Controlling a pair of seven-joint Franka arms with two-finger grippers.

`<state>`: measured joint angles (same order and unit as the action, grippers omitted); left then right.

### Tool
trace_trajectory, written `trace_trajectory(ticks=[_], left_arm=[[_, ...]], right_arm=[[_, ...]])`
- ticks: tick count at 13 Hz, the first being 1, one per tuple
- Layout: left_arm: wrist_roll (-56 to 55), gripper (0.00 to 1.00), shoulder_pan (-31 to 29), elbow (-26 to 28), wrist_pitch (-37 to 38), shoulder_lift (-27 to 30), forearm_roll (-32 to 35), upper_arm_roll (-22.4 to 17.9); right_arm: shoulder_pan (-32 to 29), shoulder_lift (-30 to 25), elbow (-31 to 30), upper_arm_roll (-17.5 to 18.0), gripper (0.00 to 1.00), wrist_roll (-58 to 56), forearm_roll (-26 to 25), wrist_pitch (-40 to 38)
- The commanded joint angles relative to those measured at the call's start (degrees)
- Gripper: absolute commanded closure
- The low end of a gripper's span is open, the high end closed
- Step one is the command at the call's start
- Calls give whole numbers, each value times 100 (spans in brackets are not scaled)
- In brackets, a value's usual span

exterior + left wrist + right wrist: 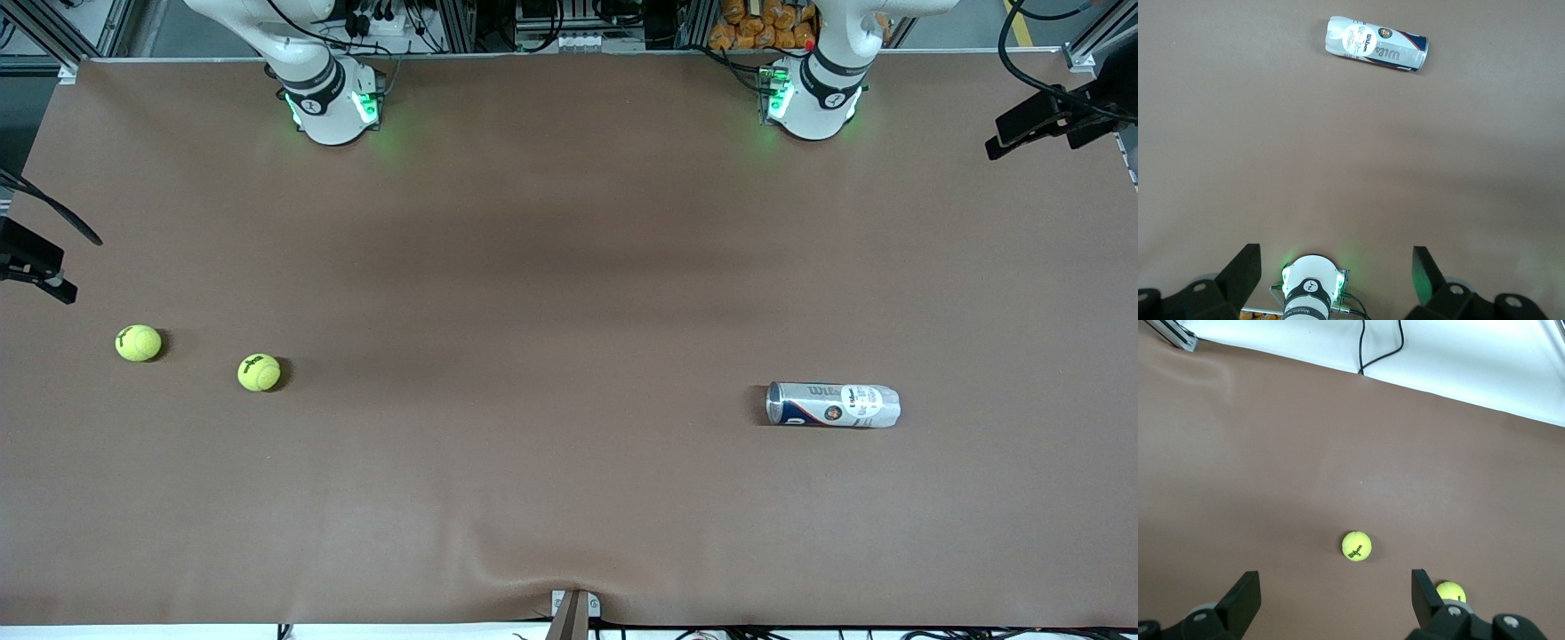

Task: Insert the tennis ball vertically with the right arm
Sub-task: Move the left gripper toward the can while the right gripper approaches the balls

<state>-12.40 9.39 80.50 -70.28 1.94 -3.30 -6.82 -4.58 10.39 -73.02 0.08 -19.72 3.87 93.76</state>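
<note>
The right pincer [1331, 603] is hanging high over the counter [569, 267] with its two black fingers [1241, 597] spread wide and gripping nothing; the right arm [324, 98] is rising from its base at the counter's farther edge. Below this pincer two tennis balls are lying on the brown, matte, faintly rippled covering: the first tennis ball [259, 372] and the second tennis ball [139, 343], both round, fuzzy, yellow-green and marked with dark lettering. They are sitting near each other but apart, at the right arm's end, the first slightly nearer to the front camera. The left pincer [1335, 280] is likewise waiting high over the counter, fingers parted and empty, out to the side of the left arm's base. One ball can [833, 404], a clear plastic cylinder with a white and blue printed label, is lying on its side toward the left arm's end, well apart from both balls. Its contents cannot be told.
</note>
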Motion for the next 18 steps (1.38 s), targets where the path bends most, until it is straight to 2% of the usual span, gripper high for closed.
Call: trace_trajectory(ticks=[1, 5, 8, 10, 12, 15, 18], left_arm=[[-8, 0, 89, 9, 15, -105, -83, 32], [395, 0, 186, 62, 59, -536, -66, 32], [528, 0, 195, 53, 50, -729, -22, 32], [738, 0, 195, 36, 24, -992, -4, 32], [1124, 0, 247, 44, 15, -1265, 5, 32], [1608, 0, 588, 36, 6, -1590, 416, 85], [1784, 0, 1125, 44, -3, -1889, 1092, 128]], right_arm=[[-25, -37, -37, -61, 0, 21, -79, 2], [-139, -10, -72, -78, 0, 73, -105, -137], [-69, -28, -72, -52, 0, 301, -123, -1049], [9, -80, -159, -26, 0, 966, -44, -1753], [124, -422, -789, -34, 0, 1566, -53, -1573], [54, -660, -1466, -61, 0, 1611, -53, -1116], [-69, -1196, -3003, -70, 0, 1585, -53, 428]])
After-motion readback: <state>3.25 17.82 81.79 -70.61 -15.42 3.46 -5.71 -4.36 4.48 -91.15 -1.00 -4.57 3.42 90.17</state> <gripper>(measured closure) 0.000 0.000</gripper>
